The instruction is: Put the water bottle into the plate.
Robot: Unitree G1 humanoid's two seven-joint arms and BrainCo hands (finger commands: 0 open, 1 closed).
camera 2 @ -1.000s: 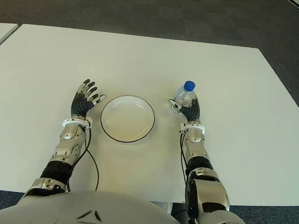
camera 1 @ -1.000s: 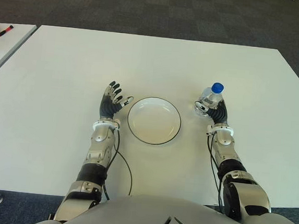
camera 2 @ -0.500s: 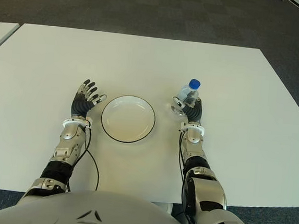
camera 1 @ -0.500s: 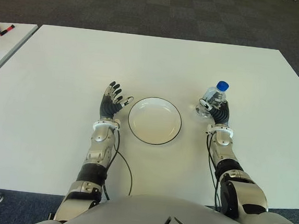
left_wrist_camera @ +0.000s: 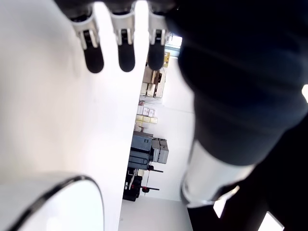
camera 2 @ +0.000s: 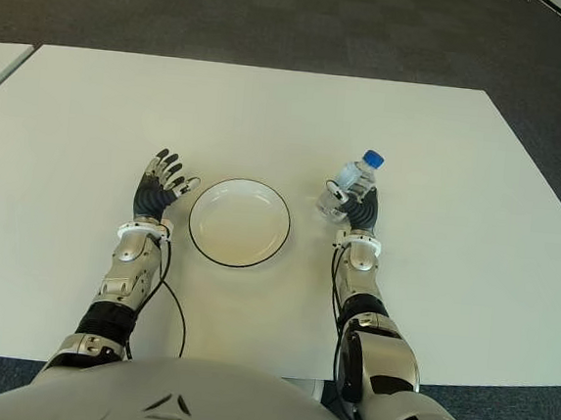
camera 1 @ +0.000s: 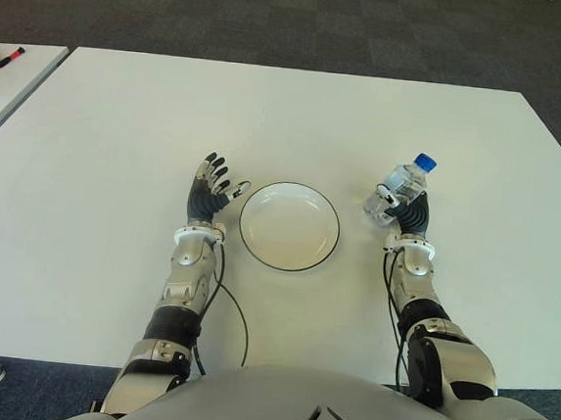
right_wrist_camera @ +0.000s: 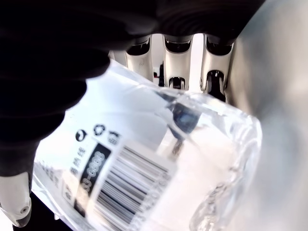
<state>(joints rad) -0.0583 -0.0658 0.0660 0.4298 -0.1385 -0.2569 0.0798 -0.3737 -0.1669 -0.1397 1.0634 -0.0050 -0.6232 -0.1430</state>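
A: Where was the water bottle held at this moment?

B: It was gripped by the right robot hand, to the right of the plate and apart from it. The bottle was tilted, with its blue cap pointing away from the plate and its base towards it. In the right wrist view, fingers were seen wrapped round the clear body, so a closed grasp on the bottle was judged.

A: And the other robot hand?

B: The left robot hand was seen just left of the plate, fingers spread, nothing held.

A: What could have gone wrong from there?

B: Slipping was judged the main risk. The plastic looked smooth and thin-walled, and the tilt meant the weight was not carried squarely, so the bottle could be rotated in the grip or dropped onto the white surface short of the plate. If it were released while leaning, it would probably be toppled and rolled off the shallow rim. The rim could also be clipped by the base during the sideways carry, and the plate shoved.
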